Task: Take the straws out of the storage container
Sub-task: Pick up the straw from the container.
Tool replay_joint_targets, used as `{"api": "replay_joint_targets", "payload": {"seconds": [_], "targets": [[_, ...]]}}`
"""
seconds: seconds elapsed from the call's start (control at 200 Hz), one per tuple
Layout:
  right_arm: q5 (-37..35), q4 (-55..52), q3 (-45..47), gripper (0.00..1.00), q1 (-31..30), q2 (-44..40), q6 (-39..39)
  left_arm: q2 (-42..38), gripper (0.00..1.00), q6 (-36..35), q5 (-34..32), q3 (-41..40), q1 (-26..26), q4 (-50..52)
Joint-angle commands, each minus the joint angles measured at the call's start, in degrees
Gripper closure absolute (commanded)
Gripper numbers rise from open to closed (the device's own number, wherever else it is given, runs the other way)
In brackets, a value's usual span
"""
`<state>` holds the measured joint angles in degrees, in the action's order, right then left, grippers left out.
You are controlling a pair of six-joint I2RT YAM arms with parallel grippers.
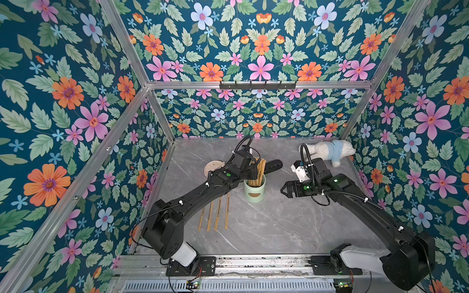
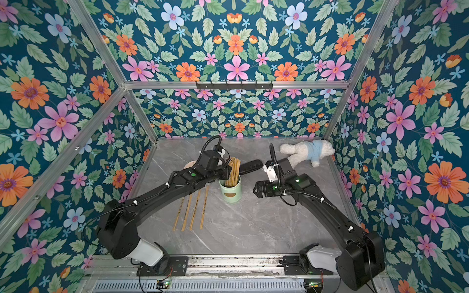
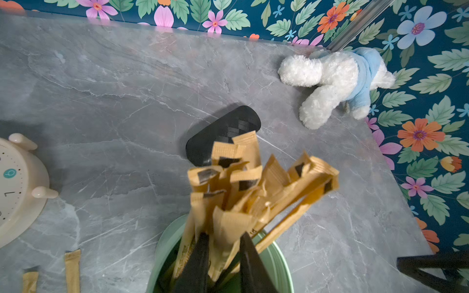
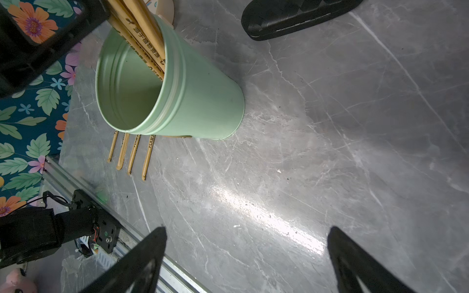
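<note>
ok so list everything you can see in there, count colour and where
straws: bundle, count unclear, tan, standing in the canister
loose straws: four, tan, side by side on the table, front-left of the canister
canister: one, mint green, upright, mid-table
clock: one, cream, back-left of the canister, partly hidden
slipper: one, black, behind the canister
plush: one, white with blue top, far right corner
hook rail: one, black, back wall
table: one, grey marble
left gripper: black, jaws either side of a straw, grip unclear
right gripper: black, open, empty, right of the canister
</note>
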<state>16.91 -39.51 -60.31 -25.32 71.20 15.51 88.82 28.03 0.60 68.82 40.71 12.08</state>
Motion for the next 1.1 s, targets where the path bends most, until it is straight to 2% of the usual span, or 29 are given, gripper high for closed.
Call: {"api": "replay_joint_targets", "payload": {"seconds": [0.0, 0.205, 0.7, 1.095], "targets": [[-0.03, 0.40, -0.15, 0.01, -0.04, 0.17, -0.08, 0.16, 0.77, -0.43, -0.60, 0.50, -0.02, 0.05], [-0.12, 0.40, -0.17, 0.01, -0.03, 0.26, -0.06, 0.13, 0.83, -0.52, -0.59, 0.45, -0.02, 0.36], [-0.10, 0.31, -0.16, 0.01, -0.05, 0.17, 0.03, -3.49, 0.85, -0.35, -1.56, -0.28, 0.76, 3.33], [0.19, 0.29, -0.16, 0.01, -0.06, -0.09, 0.00, -8.36, 0.86, -2.72, -8.08, 3.07, 0.98, 9.75]]}}
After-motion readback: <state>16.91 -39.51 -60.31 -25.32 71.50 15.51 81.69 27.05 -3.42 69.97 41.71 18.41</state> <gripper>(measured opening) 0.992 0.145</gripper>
